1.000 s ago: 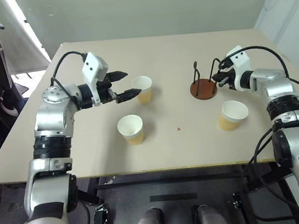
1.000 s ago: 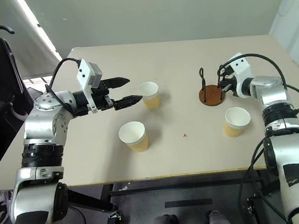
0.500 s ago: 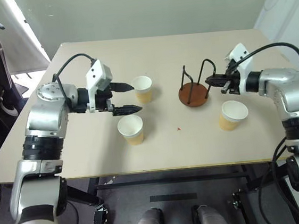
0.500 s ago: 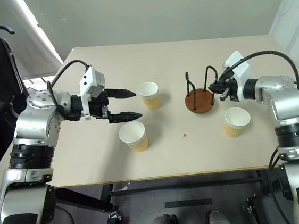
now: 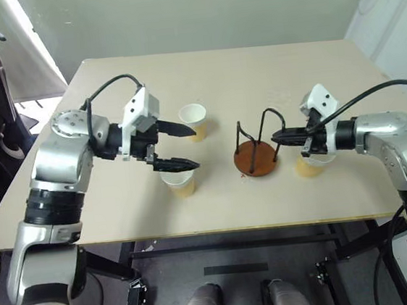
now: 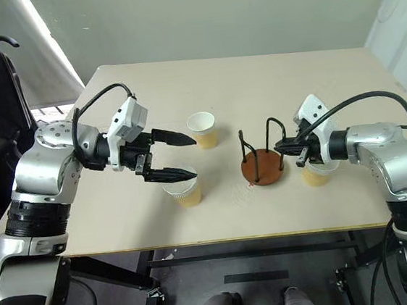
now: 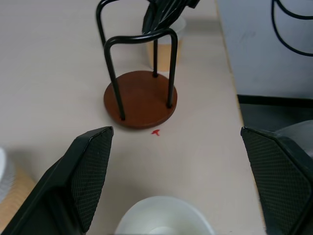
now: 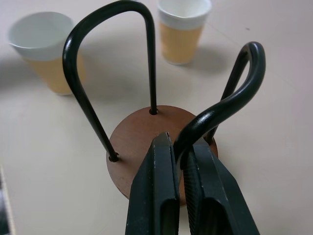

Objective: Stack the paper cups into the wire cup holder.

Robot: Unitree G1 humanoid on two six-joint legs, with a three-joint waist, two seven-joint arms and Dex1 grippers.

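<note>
Now, your right end effector [image 8: 178,161] clamped on wire cup holder [image 5: 256,158] loop, left end effector [image 5: 181,147] wide over front cup [image 5: 179,181], bench [image 5: 267,65] centre.

Left gripper [image 5: 181,147] with jaws spread wide; right gripper [image 5: 278,137] with jaws pinched together.
</note>
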